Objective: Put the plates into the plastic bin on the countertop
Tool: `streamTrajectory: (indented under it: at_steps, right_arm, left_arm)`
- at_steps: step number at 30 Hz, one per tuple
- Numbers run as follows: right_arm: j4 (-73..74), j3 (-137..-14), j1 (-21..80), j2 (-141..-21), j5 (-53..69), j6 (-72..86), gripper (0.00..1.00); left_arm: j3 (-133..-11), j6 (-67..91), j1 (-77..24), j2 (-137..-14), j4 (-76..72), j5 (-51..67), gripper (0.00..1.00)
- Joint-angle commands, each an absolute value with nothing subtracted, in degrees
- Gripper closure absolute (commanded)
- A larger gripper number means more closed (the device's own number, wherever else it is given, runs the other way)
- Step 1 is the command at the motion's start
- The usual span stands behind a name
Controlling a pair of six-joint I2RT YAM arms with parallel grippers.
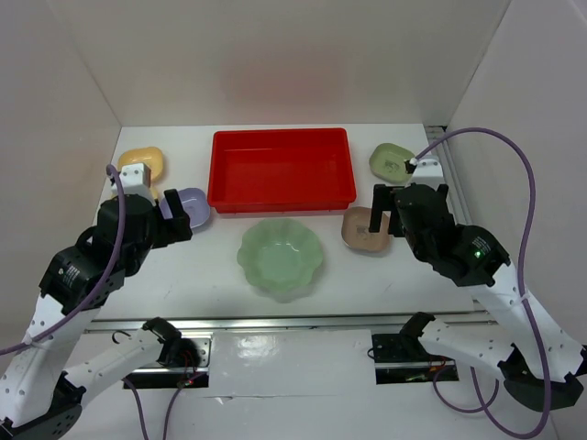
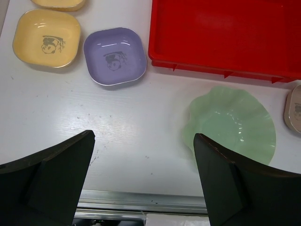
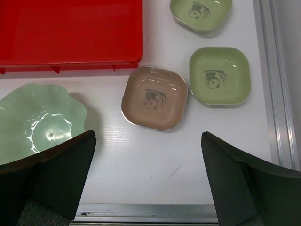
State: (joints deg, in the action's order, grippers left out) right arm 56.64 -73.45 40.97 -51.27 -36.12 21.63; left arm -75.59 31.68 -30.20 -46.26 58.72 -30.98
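A white countertop [image 1: 197,275] seen from above, with two robot arms reaching in from its near edge. At the back sits a shallow red bin [image 1: 281,170] with nothing in it. The job looks to be at its very start, with a first pick not yet made.

Just in front of the bin lies a large pale green dish [image 1: 280,257] with a wavy, flower-like rim. To its left are a lavender dish [image 2: 114,55] and a yellow dish [image 2: 46,37], side by side but apart (a second yellow dish [image 2: 59,4] peeks in at the top edge of the left wrist view). To its right a tan dish [image 3: 154,97] sits near the bin's front corner. An olive green dish [image 3: 218,75] is just beside it, and a second olive green dish [image 3: 201,13] lies farther back.

The left claw [image 2: 143,150] hangs over the counter just short of the lavender dish, jaws spread wide, holding nothing. The right claw [image 3: 148,146] hangs just short of the tan dish, equally wide and empty.

Next, a claw would likely need to drop onto a dish's rim, pinch one edge, lift, and carry it over the bin's flared lip. The tan dish looks the nearest candidate for the right arm.

The surface is matte white with faint specks. It ends in a metal rail [image 1: 303,321] at the near edge and is boxed in by plain white walls [image 1: 275,64].
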Motion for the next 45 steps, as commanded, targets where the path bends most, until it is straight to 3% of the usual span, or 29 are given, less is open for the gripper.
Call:
streamTrajectory:
  at_steps: [1, 7, 12, 17, 28, 33, 36, 38, 39, 40, 42, 45]
  right_arm:
    - [54.06, -72.34, 40.69, -50.45, -34.47, 21.97, 0.00]
    - [50.37, -69.79, 40.69, -52.65, -27.96, 24.34, 0.00]
    - [37.48, -60.48, 40.69, -55.27, -18.56, 27.16, 0.00]
    - [25.07, -51.97, 42.80, -59.23, -19.15, 28.39, 0.00]
    - [5.82, -47.91, 42.80, -81.98, -15.12, 23.73, 0.01]
    - [1.85, -46.67, 41.66, -86.40, -11.70, 23.73, 0.15]
    - [0.01, -43.60, 41.66, -86.92, -10.11, 23.73, 0.32]
    - [-0.61, -42.64, 41.66, -86.92, -9.49, 24.26, 0.49]
    - [-1.40, -42.10, 41.66, -86.92, -8.97, 24.26, 0.50]
    - [-1.41, -41.06, 41.66, -86.23, -8.96, 24.26, 0.67]
    - [-2.02, -40.26, 41.66, -85.61, -8.36, 23.55, 0.84]
    - [-2.02, -39.55, 41.66, -84.38, -6.52, 22.50, 1.00]
  left_arm:
    - [-75.50, 31.11, -29.97, -45.88, 56.95, -29.62, 0.00]
    - [-74.89, 31.11, -29.97, -45.88, 56.95, -28.04, 0.00]
    - [-73.57, 31.11, -29.97, -45.35, 56.95, -26.54, 0.00]
    - [-71.63, 31.11, -29.97, -45.88, 56.43, -24.79, 0.00]
    - [-69.52, 31.11, -29.97, -42.54, 55.90, -23.73, 0.00]
    - [-69.52, 30.59, -29.97, -41.40, 55.90, -23.73, 0.00]
    - [-69.52, 30.59, -29.97, -41.40, 55.90, -23.73, 0.00]
    - [-69.52, 30.59, -29.97, -41.40, 55.90, -23.73, 0.00]
    - [-69.52, 30.59, -29.97, -42.01, 55.90, -23.73, 0.00]
    - [-69.52, 30.59, -29.97, -42.01, 55.38, -23.73, 0.00]
    - [-69.52, 30.59, -29.97, -42.62, 55.37, -23.73, 0.00]
    - [-69.52, 30.59, -29.97, -43.15, 55.37, -23.73, 0.00]
